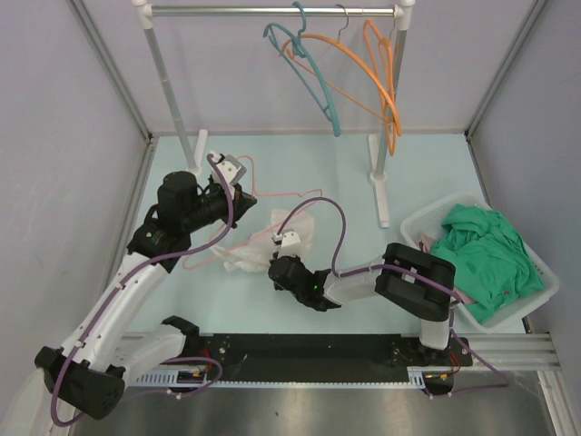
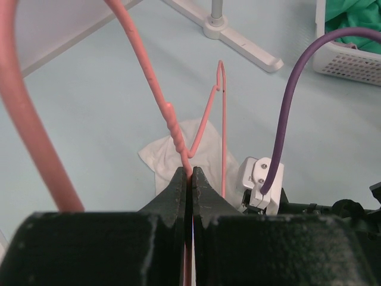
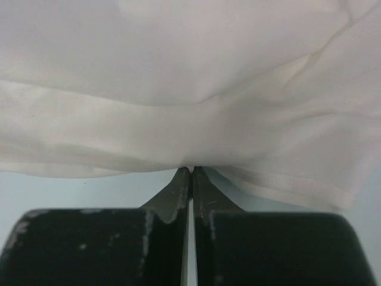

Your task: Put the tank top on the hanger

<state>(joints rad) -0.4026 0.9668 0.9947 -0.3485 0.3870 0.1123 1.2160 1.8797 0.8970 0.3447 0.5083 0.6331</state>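
Inspection finds the left gripper (image 2: 190, 173) clenched on the hanger (image 2: 147, 72), its jaws pressed together over the thin pink wire just below the twisted neck. The hook curves up past the left side of that wrist camera. The hanger is tilted, its triangular outline reaching away from the gripper, and it stands just in front of the rack (image 1: 382, 186), closer to the rack's left foot than to its right. The tank top (image 1: 247, 260) lies crumpled on the table (image 1: 354, 159) in front of the rack, between the lines of its two feet, and part of it sits under the hanger's far corner. The right gripper (image 3: 190, 170) is closed on a fold of the tank top. The white fabric gathers at the fingertips and fills the upper part of the right wrist view, with its lower edge hanging clear of the table there. How much of the cloth lies inside the jaws cannot be told. One teal hanger (image 1: 313, 82) and the orange hangers (image 1: 381, 82) hang from the rack's rail, toward its right end. A white basket (image 1: 537, 263) sits to the right of the rack's right foot and contains a green garment (image 1: 486, 250).
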